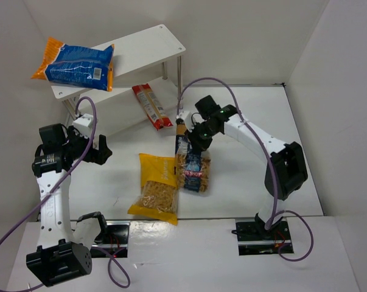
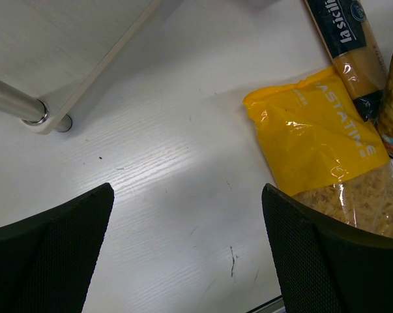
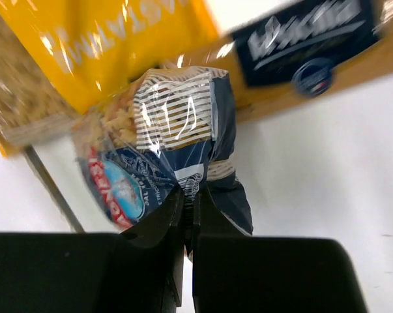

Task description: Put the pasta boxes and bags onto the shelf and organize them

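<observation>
I read this as a robotics lab cell: plain white panels (image 1: 332,67) box in a white table (image 1: 250,182), my left arm (image 1: 52,201) and right arm (image 1: 259,141) are bolted to mounting plates (image 1: 259,234) at its near edge, purple cables (image 1: 209,79) trail loose, and a small white shelf (image 1: 153,42) stands on the tabletop

Overall light: bright, even and diffuse; the white counter (image 1: 244,182) is lit from above.
Shadows: soft, pale ones are cast beneath the shelf (image 1: 140,45).
Glare: a washed-out patch is seen on the counter in the left wrist view; highlights are thrown off the yellow windowed bag (image 2: 320,130).
Blur: the right wrist view is smeared; the clear bag (image 3: 170,150) is softened.
Exposure: the left hand (image 2: 186,195) and right hand (image 3: 189,195) are rendered near-black.
</observation>
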Robot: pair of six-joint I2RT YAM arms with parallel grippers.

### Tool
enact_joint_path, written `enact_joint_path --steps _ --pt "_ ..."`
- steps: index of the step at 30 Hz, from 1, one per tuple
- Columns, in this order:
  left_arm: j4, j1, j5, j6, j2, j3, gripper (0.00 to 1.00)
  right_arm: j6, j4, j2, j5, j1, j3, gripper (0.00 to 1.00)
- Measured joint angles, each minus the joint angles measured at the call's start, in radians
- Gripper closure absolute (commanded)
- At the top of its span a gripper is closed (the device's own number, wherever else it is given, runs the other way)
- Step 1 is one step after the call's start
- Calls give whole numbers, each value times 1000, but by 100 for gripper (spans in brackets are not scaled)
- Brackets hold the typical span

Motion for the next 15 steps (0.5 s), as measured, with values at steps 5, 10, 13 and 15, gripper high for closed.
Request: enact_joint_path --steps 5,10,13,15 --pt "0 -21 10 5 -2 0 0 33 59 -55 -82 -42 46 100" --pt "0 -97 45 25 10 0 0 70 87 -55 -192 -91 41 100" --pt "0 -183 76 35 56 0 0 82 109 -53 -247 -107 41 100" --pt "0 -250 106 51 104 0 0 87 118 -51 -283 -114 41 100"
